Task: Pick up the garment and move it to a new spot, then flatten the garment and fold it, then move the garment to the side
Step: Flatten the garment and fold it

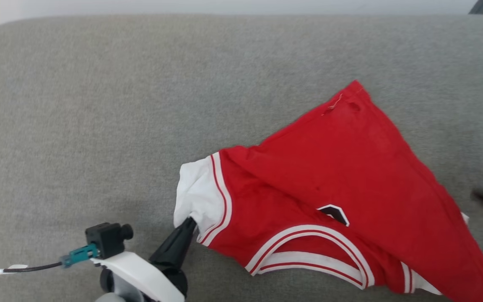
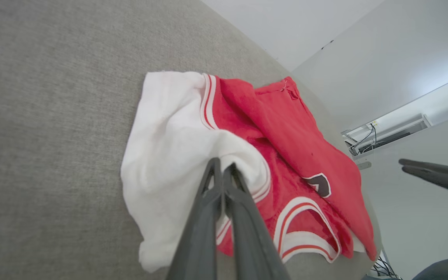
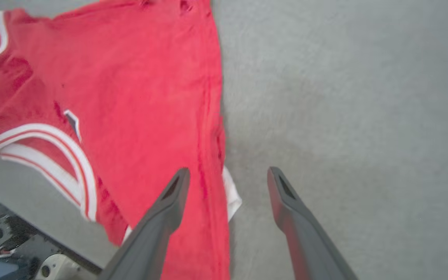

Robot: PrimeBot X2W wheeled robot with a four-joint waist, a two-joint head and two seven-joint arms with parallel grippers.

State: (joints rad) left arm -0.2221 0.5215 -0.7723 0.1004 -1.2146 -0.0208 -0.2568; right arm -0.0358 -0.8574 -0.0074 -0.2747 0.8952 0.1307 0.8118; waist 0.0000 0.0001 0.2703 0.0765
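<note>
- Right, my left tool (image 1: 191, 224) was pinched fully closed on the white sleeve (image 1: 195, 193) of the garment (image 1: 342, 167), at its near-left corner.
- From the left wrist, the two fingers (image 2: 202, 217) met with the sleeve's cloth bunched at their tips.
- The garment lay crumpled on the grey counter (image 1: 99, 105), right of centre and toward my side, its red body folded over itself and one corner pointing away from me.
- Its white-striped neckline (image 1: 308, 247) sat toward the near edge, with a scrap of black-and-white lettering (image 1: 336, 214) peeking from under the fold.
- My right tool (image 3: 228, 173) stood wide open with nothing in it: one finger over the garment's red right-hand edge, the other over bare counter.
- Whether that finger touched the cloth, I could not tell.
</note>
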